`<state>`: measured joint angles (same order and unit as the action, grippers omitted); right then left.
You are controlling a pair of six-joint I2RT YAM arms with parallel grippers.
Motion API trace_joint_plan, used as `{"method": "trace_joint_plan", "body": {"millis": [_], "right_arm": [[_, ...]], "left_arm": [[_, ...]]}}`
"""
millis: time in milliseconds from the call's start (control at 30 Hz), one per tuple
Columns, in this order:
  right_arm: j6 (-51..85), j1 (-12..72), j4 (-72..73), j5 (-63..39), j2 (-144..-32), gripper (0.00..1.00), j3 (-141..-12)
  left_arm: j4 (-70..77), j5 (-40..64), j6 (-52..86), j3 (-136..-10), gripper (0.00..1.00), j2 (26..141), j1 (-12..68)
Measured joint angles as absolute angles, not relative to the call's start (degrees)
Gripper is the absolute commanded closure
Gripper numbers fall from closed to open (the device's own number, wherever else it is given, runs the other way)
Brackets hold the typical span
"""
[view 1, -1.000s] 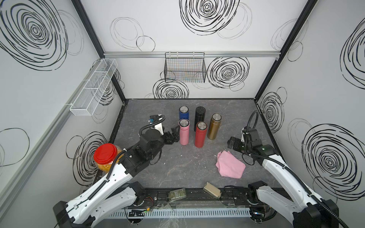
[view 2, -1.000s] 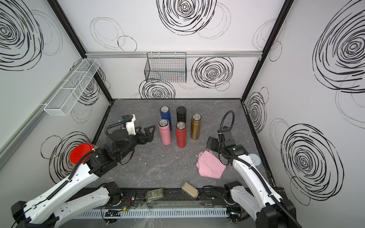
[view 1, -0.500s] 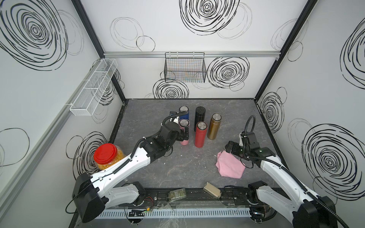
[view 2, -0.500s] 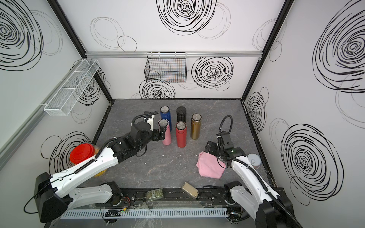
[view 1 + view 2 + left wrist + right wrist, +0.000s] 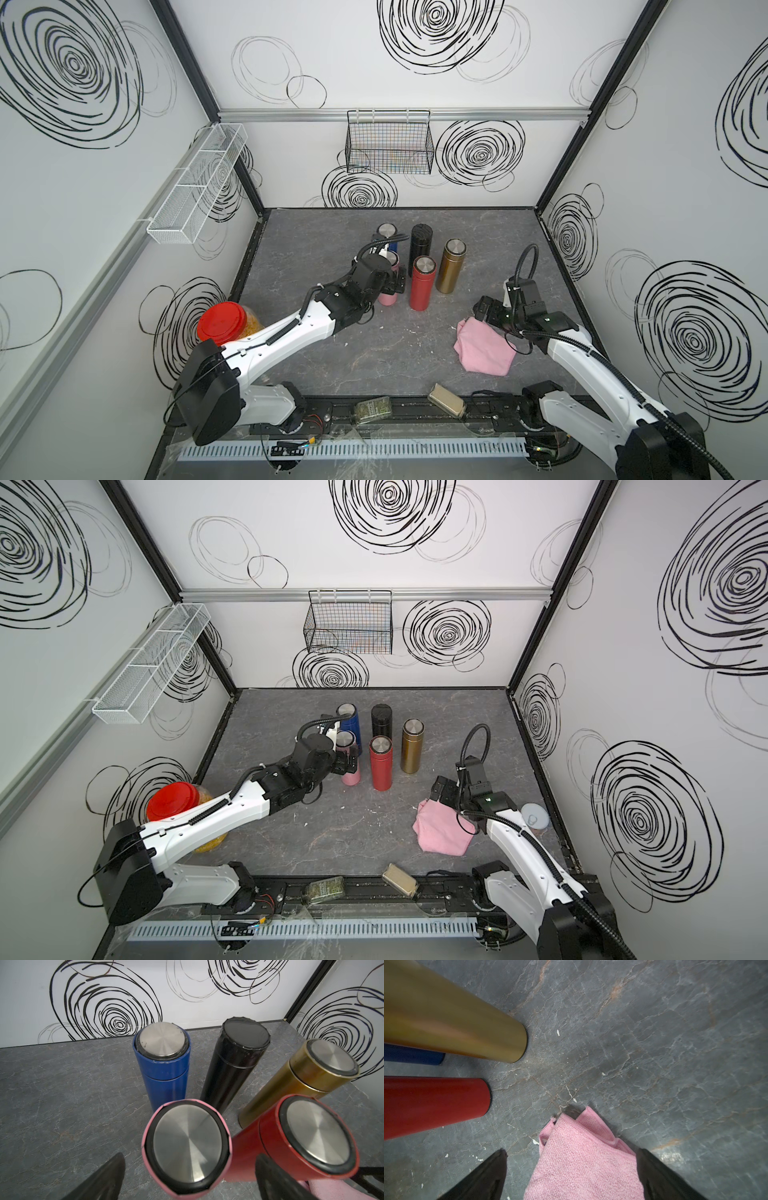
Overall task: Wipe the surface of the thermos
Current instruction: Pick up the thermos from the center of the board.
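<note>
A pink thermos [image 5: 387, 298] [image 5: 350, 776] with a steel lid stands upright in the front row of a cluster of thermoses. My left gripper [image 5: 395, 282] [image 5: 190, 1156] is open, one finger on each side of the pink thermos [image 5: 187, 1147] near its top, with gaps showing on both sides. A crumpled pink cloth [image 5: 484, 349] [image 5: 583, 1157] lies on the grey table at the right. My right gripper [image 5: 484, 311] [image 5: 572, 1151] is open low over the cloth's far corner, its fingers straddling it.
Red [image 5: 422, 284], gold [image 5: 451, 266], black [image 5: 419, 245] and blue [image 5: 386, 232] thermoses stand close around the pink one. A red-lidded jar [image 5: 219, 323] sits at the left wall. A small jar [image 5: 372, 409] and a block [image 5: 446, 405] lie on the front rail.
My left arm has moved a short way from just left of the pink thermos and now brackets it. My right gripper has come closer to the cloth's corner.
</note>
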<state>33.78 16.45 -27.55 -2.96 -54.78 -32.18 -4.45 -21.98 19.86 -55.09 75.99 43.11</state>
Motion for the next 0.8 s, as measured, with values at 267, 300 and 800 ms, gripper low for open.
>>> {"method": "trace_joint_plan", "body": {"millis": [267,300,800], "right_arm": [[34.57,16.45,-27.46,-2.83,-53.56,0.01,-32.05],[34.68,16.45,-27.27,-2.79,-53.28,0.01,-31.88],[35.42,16.45,-26.74,-2.55,-52.51,0.01,-30.68]], "left_arm": [[-1.39,-21.93,19.22,-55.07,0.03,79.2,41.15],[-1.13,-21.93,19.2,-55.07,0.03,79.4,40.88],[1.41,-21.91,19.25,-55.07,0.11,83.55,40.16]]}}
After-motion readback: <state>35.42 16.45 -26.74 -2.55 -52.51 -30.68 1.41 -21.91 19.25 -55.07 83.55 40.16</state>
